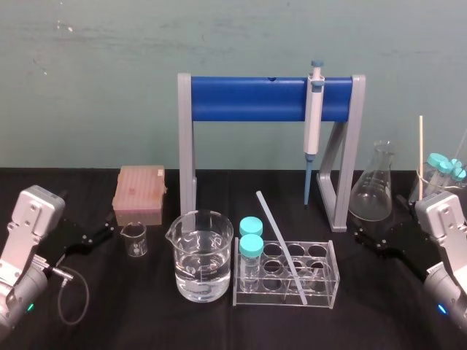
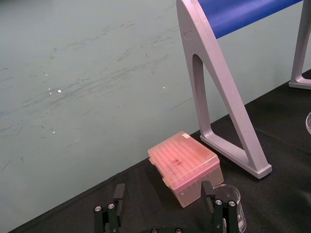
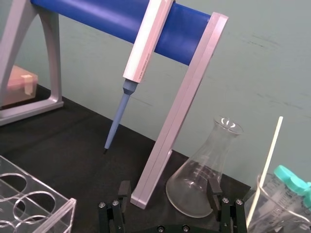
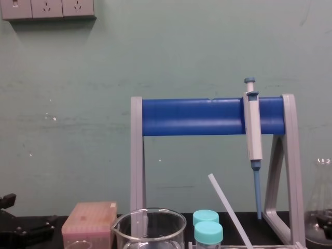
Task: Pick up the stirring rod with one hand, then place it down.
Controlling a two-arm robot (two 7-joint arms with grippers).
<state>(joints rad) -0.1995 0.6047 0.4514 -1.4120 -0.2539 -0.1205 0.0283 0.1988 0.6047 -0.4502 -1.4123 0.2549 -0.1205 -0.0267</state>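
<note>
Stirring rod [image 1: 272, 226], one in number, leaned in the single clear rack [image 1: 334, 275] at tabletop centre, its top tilted toward 11 o'clock. Left tool [image 2: 163, 190] at 9 o'clock and right tool [image 3: 168, 187] at 3 o'clock were both wide open and empty. Probable hazard: a sideways pull could lever the rack over, toppling its two capped vials [image 1: 250, 237] or striking the one water beaker [image 1: 201, 255].

Head: high, angled down over the black table [image 1: 379, 321].
Chest: low, level, facing the pipette stand [image 4: 192, 116].
Left wrist: close, past left gripper [image 2: 164, 190] toward pink tip box [image 2: 184, 165].
Right wrist: close, past right gripper [image 3: 168, 187] toward Erlenmeyer flask [image 3: 204, 179].
Shared: pipette stand, all four.
</note>
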